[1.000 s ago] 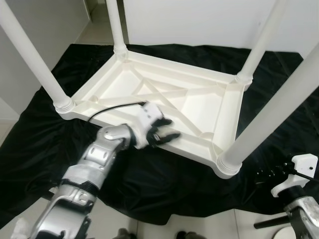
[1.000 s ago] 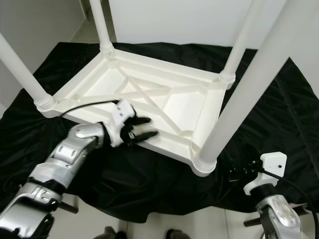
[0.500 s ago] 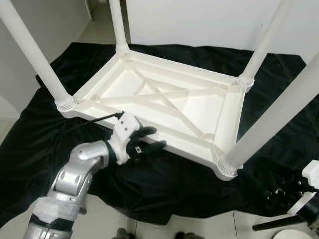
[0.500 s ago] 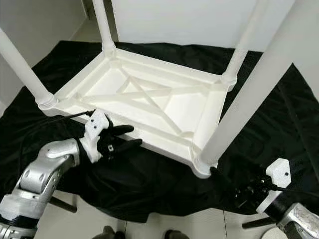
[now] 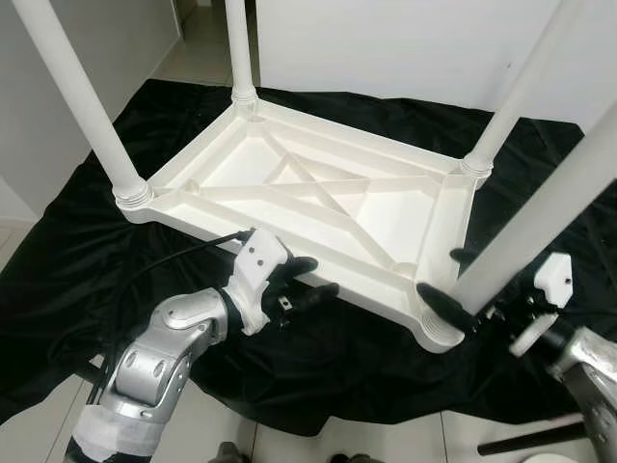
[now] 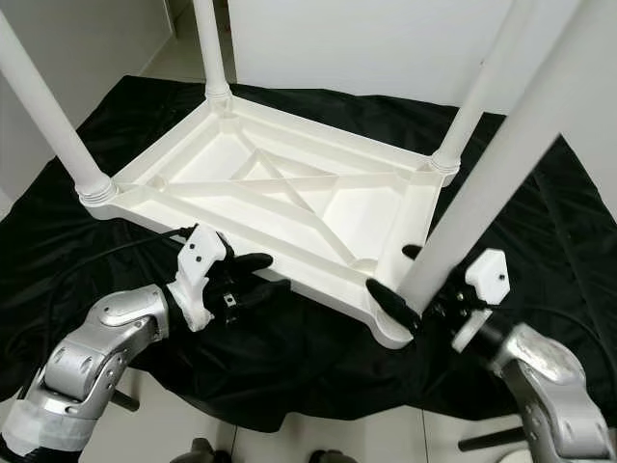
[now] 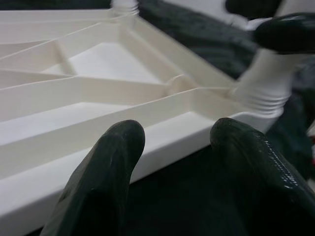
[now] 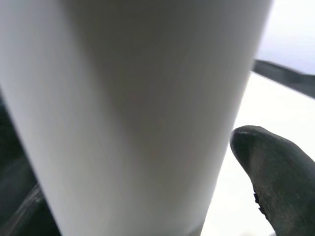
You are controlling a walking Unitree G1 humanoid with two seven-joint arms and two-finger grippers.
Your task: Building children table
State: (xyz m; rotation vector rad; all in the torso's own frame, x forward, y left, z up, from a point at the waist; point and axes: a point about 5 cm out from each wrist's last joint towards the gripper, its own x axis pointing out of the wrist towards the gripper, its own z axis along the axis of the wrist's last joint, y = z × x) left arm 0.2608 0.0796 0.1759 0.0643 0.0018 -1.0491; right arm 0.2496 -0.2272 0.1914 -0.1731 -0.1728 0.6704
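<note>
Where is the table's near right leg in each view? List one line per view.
Left eye view: near right leg rises from bottom centre-right to right edge.
Right eye view: the same slant.
Left wrist view: its base, past the tabletop corner.
Right wrist view: blurred, close up.
Shared landmark: its ribbed collar.

The right gripper (image 6: 403,280) has swung in from well off to the side — its fingers now straddle the base of the nearest table leg (image 6: 482,183) — while the left gripper (image 6: 253,275) has drawn back off the tabletop's edge.
</note>
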